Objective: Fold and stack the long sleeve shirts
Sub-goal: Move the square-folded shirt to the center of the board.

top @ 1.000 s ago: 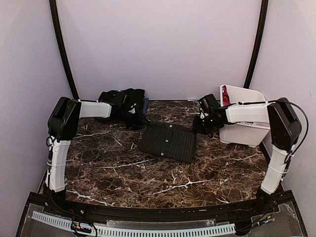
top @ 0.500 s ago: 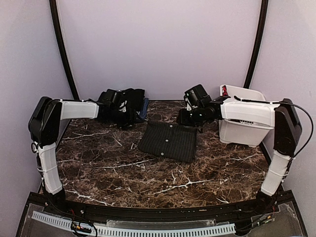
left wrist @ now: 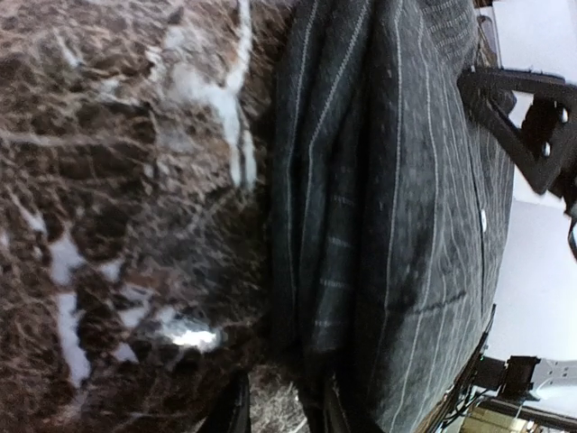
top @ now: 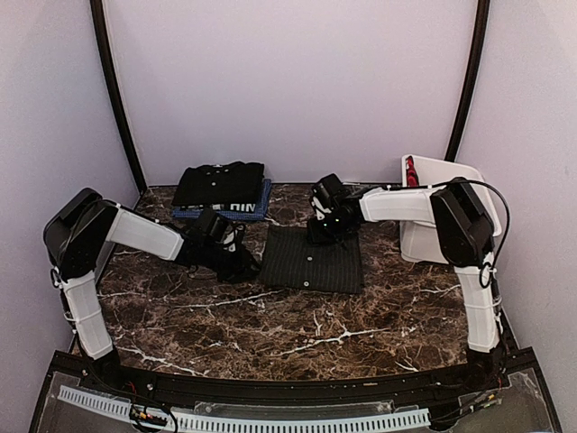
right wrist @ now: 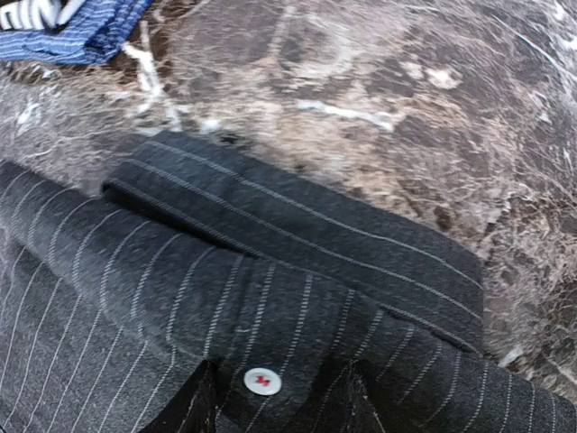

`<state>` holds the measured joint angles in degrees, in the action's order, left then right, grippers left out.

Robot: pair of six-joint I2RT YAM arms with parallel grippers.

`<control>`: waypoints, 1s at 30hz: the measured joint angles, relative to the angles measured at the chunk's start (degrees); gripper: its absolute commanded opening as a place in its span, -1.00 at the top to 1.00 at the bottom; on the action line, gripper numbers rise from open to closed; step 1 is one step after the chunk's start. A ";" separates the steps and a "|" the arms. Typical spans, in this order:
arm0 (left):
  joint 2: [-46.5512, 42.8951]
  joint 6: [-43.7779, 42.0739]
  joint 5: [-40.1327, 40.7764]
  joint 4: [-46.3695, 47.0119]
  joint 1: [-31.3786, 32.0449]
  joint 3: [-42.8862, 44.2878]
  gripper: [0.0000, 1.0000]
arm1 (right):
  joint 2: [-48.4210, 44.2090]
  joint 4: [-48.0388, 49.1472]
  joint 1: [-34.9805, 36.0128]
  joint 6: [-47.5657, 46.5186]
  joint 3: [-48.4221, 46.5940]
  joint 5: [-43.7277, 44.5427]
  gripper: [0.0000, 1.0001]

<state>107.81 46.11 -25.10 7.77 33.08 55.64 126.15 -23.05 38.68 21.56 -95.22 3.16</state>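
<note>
Folding looked done; the pinstriped shirt (top: 311, 262) awaited stacking, which needed both edges pinched. The right hand (right wrist: 270, 399) straddled its far edge, fingers apart. Whether the left hand (left wrist: 284, 413) had clamped was unclear.

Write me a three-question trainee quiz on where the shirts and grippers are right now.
1. Which gripper is at the far edge of the pinstriped shirt?
2. The plain black shirt rests on: A) the blue shirt; B) the white basket; C) the pinstriped shirt.
3. True or false: the pinstriped shirt lies on top of the other two shirts.

Key
1. The right gripper.
2. A.
3. False: it lies by itself on the table.
</note>
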 measured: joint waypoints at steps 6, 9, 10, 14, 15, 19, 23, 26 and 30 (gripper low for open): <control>-1.88 2.56 0.72 0.90 3.58 -1.97 0.68 | -0.22 2.19 -4.81 -0.31 3.39 -3.17 0.09; -4.20 3.28 0.98 0.70 4.61 -2.99 0.69 | -2.19 5.31 -6.14 -0.31 7.39 -5.55 0.09; -5.38 3.54 1.09 0.44 4.83 -3.39 0.69 | -2.99 6.08 -6.05 -0.31 8.90 -6.16 0.09; -11.85 4.00 2.56 -2.36 5.27 -3.85 0.68 | -4.79 8.59 -3.32 -0.74 12.46 -7.58 0.09; -13.35 4.00 3.28 -3.28 5.42 -3.82 0.68 | -4.98 9.33 -1.90 -0.79 13.05 -8.07 0.09; -20.41 3.98 6.36 -7.98 5.68 -3.80 0.67 | -5.62 11.13 4.48 -0.57 14.49 -10.69 0.09; -24.59 4.04 7.91 -11.43 5.95 -3.82 0.68 | -6.38 11.08 10.75 2.34 15.23 -14.23 0.06; -24.90 4.11 8.09 -12.41 6.03 -4.09 0.70 | -8.87 10.21 12.72 5.42 17.18 -15.76 0.05; -24.90 4.55 7.54 -13.27 6.08 -5.20 0.74 | -14.32 8.66 11.89 7.72 18.43 -14.69 0.06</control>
<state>82.91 50.65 -17.56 -5.50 39.16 50.43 111.83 -14.39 50.57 29.28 -76.79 -11.53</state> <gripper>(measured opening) 0.141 0.479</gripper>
